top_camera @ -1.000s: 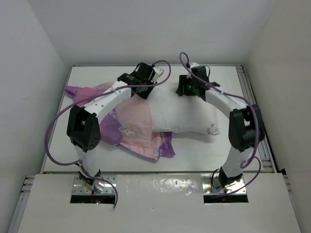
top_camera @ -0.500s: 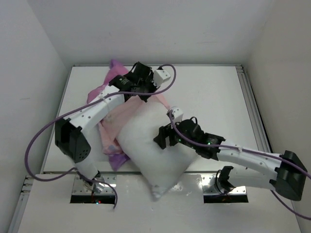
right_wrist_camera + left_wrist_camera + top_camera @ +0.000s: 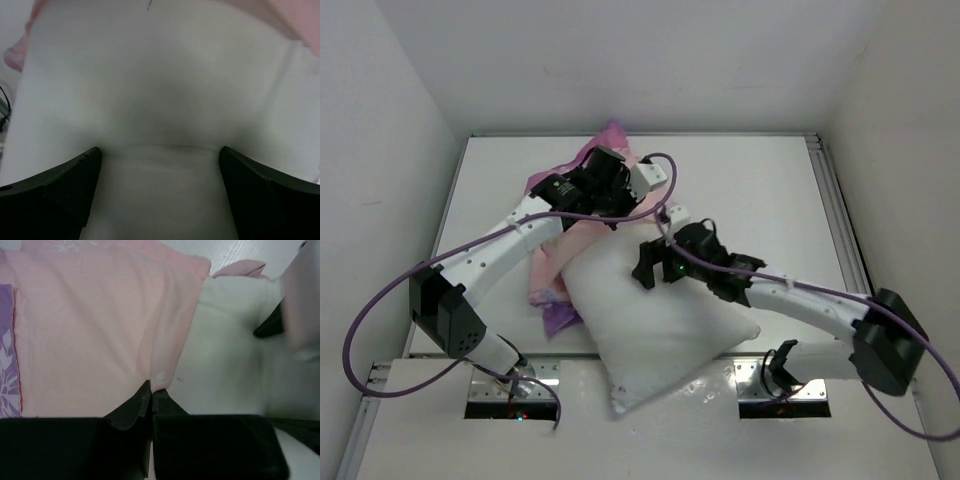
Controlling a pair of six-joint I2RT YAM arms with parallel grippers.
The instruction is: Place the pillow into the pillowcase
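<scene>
We judge the task barely begun: the pillow point(image 3: 660, 330) lies slantwise on the surface point(image 3: 760, 180), its near end past the front edge. Only its far corner meets the pillowcase point(image 3: 552, 268), perhaps just inside the mouth, though we cannot be sure. Our left hand point(image 3: 151, 392) is pinched tight on the case's pale pink edge, while our right hand point(image 3: 159, 152) is spread wide over the pillow, gripping nothing.

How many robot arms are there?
2. The left arm reaches from the near left edge to the pink pillowcase at the back. The right arm reaches from the near right edge over the white pillow in the middle. None seem hidden.
</scene>
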